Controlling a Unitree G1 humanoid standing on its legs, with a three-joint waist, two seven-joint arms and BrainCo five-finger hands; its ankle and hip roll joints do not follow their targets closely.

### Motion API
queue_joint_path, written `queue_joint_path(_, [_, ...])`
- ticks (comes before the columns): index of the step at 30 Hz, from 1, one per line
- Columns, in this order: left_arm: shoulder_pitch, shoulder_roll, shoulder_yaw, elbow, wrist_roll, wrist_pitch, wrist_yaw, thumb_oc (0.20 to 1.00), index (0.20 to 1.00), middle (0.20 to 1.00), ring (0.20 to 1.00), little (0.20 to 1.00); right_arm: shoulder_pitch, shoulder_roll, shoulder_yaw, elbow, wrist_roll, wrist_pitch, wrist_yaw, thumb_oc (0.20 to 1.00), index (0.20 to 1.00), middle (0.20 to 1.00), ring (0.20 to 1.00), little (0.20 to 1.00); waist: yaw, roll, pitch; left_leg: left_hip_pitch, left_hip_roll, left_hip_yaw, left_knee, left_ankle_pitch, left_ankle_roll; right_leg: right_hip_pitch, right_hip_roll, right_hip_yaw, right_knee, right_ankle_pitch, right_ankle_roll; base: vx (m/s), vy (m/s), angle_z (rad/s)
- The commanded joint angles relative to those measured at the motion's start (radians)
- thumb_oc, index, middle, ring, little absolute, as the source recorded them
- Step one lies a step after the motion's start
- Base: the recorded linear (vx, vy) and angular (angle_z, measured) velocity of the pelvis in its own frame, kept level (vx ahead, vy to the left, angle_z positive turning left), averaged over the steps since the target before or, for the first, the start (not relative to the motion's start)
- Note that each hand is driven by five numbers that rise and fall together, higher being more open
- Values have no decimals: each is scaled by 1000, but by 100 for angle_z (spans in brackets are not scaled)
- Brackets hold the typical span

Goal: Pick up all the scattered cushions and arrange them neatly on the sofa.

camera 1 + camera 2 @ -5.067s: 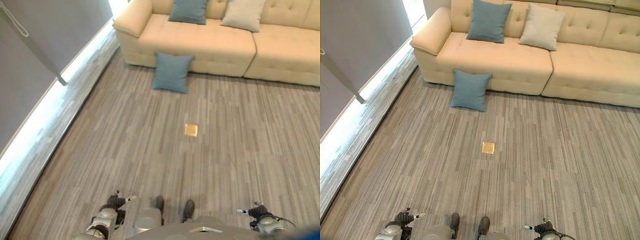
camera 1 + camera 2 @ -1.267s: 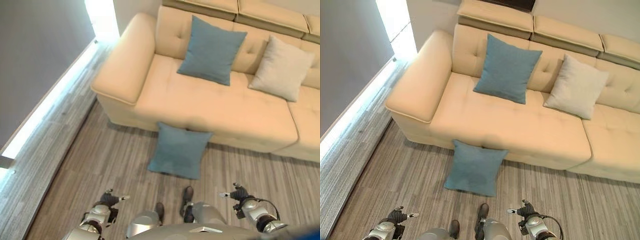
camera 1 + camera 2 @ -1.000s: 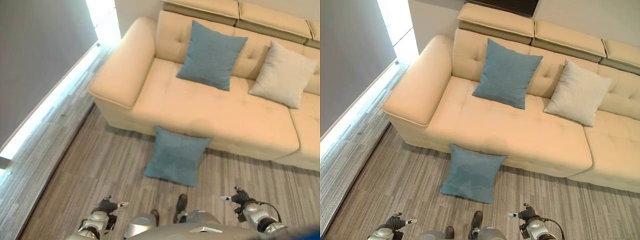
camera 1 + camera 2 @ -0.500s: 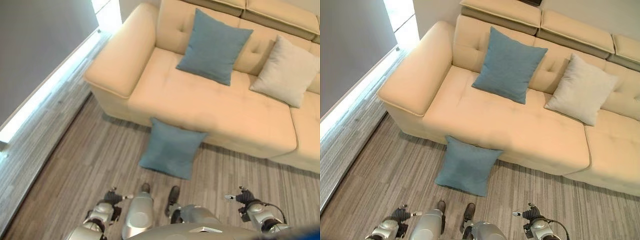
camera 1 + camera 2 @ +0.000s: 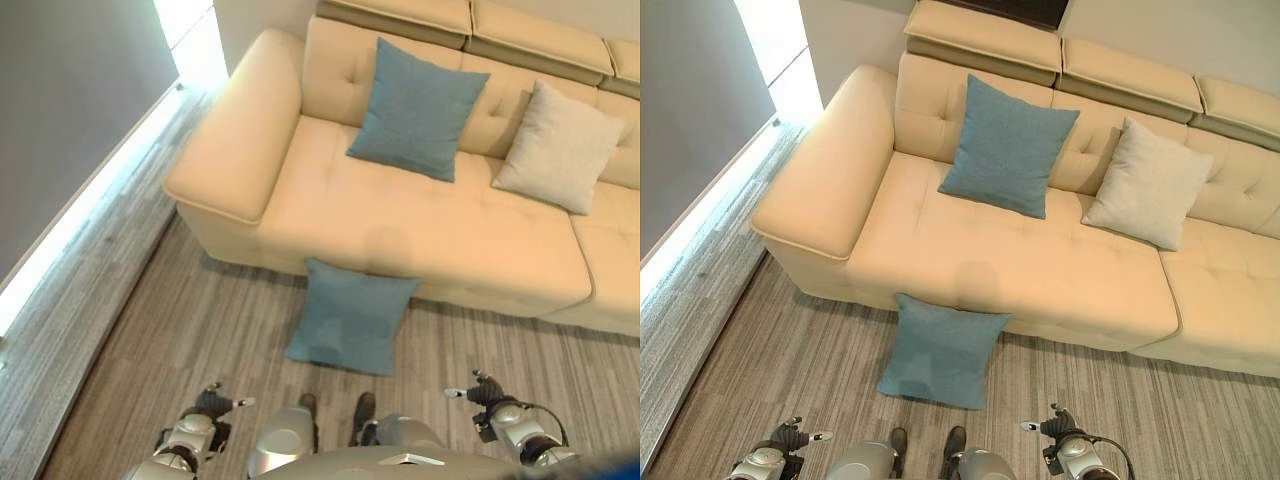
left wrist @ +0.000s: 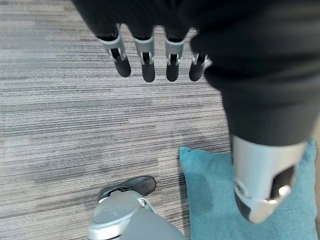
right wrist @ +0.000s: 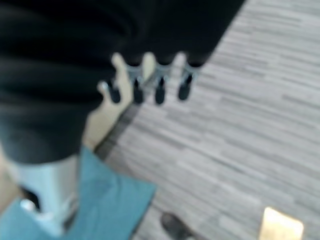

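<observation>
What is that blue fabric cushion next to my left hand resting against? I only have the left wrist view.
Observer: The blue square fabric cushion stands on the striped grey floor, with its top edge against the front of the cream tufted sofa.
Operator: Are any cushions on the seat already?
Observer: Two. Another blue cushion and a beige cushion are both propped against the backrest.
Operator: And the right hand?
Observer: The right hand hangs low, fingers straight, holding nothing.
</observation>
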Motion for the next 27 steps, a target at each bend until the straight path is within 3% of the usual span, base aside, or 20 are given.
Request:
queue_joint_path(1, [-19,10,23,-15,-14,-21,2,1000,1000,1000,1000,1000,-42,-27,24,-11,-10,-2,-7,1000,1000,1000,1000,1000,9,9,33,-5,-39,-48,-13,-104,6,11,12,17,-12,-39,53,24,-75,-17])
queue_joint_path(6, [-20,3,24,-6,-9,-24,3,1000,1000,1000,1000,1000,-36,-29,31,-16,-20,-6,-3,1000,1000,1000,1000,1000,-3,5,32,9,-39,-57,-41,-97,-3,0,37,73,-10,-52,51,129,-166,-3])
queue_joint_path(9, [-20,-10,19,0,-13,-24,1,1000,1000,1000,1000,1000,-25,-33,26,1,-14,-9,-6,1000,1000,1000,1000,1000,-19,-3,24,17,-33,-78,-32,-105,-36,14,66,93,-26,-89,25,220,-281,7])
queue_joint_path(12, [-41,-19,0,-7,-14,-28,2,1000,1000,1000,1000,1000,-27,-49,26,-5,5,-22,-15,1000,1000,1000,1000,1000,-27,-12,52,-83,-13,-69,177,-102,-76,43,81,67,-64,-93,-1,45,-178,34])
queue_joint_path(14, [-56,-27,-4,-17,-33,-27,1,1000,1000,1000,1000,1000,-31,-58,20,4,18,-20,-19,1000,1000,1000,1000,1000,-31,-22,61,-113,-11,-66,165,-113,-75,67,79,37,-90,-100,-8,37,-60,43])
queue_joint_path(18, [-51,-26,-9,-20,-26,-25,-3,1000,1000,1000,1000,1000,-19,-55,12,21,9,-14,-18,1000,1000,1000,1000,1000,-42,-30,34,-87,-20,-74,-21,-64,-61,58,72,11,-70,-111,0,117,107,40])
queue_joint_path(21, [-50,-15,-4,-22,-39,-32,-1,1000,1000,1000,1000,1000,-27,-48,14,23,8,-12,-21,1000,1000,1000,1000,1000,-36,-33,37,-100,-34,-87,3,-66,-57,14,57,20,0,-99,27,90,196,3])
queue_joint_path(27, [-100,37,26,-55,-78,-47,48,1000,1000,1000,1000,1000,-90,-38,25,-20,42,-29,-48,1000,1000,1000,1000,1000,1,-44,85,-156,-32,-72,42,-81,-37,-64,40,28,54,-88,31,41,140,-25])
